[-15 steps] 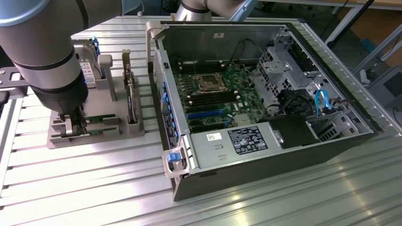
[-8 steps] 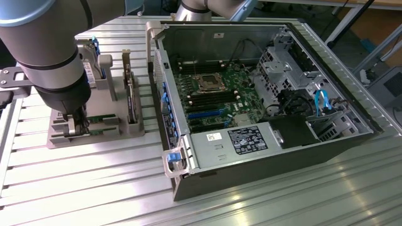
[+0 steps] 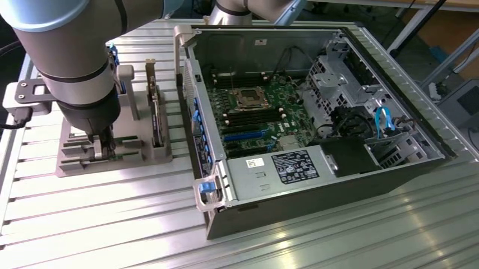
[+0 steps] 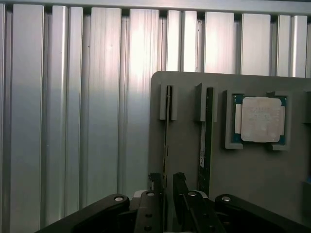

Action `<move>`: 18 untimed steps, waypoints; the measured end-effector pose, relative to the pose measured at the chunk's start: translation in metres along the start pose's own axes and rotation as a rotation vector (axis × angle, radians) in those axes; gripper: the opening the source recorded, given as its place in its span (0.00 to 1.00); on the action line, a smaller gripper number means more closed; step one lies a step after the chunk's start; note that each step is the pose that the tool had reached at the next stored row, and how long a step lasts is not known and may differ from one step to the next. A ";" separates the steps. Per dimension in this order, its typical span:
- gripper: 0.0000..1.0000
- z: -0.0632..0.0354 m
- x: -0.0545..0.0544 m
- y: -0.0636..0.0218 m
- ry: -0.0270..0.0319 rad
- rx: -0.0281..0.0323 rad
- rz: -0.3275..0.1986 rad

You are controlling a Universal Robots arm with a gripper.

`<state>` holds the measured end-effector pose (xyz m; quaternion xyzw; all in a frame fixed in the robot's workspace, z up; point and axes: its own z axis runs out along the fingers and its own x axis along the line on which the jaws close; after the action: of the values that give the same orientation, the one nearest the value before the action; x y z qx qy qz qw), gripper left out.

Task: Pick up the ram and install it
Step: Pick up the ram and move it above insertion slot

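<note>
The claw [image 4: 167, 178] hangs released over the grey holder [image 4: 184, 160] on the bench [image 4: 97, 121], its fingers [image 4: 155, 182] either side of the ram [image 4: 166, 121] (a thin stick standing on edge). The ram's long axis runs along the gap between them.

The hand [image 4: 167, 193], fingers spread, straddles the ram [image 4: 166, 141] in the gray holder [image 3: 75, 165]. A dark card [image 4: 208, 126] stands just beside it, narrowing that side. Bare desk [image 3: 105, 224] lies past the holder, away from the computer case [image 3: 314, 185].
</note>
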<state>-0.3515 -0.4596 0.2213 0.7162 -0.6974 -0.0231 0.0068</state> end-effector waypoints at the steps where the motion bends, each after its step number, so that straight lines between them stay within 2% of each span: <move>1: 0.24 -0.0001 0.000 -0.0015 0.0000 -0.0001 0.000; 7: 0.24 0.0003 0.000 -0.0025 0.0000 -0.0003 0.000; 18: 0.24 0.0108 0.000 -0.0030 -0.0001 -0.0002 0.000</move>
<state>-0.3490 -0.4597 0.2104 0.7163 -0.6974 -0.0232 0.0068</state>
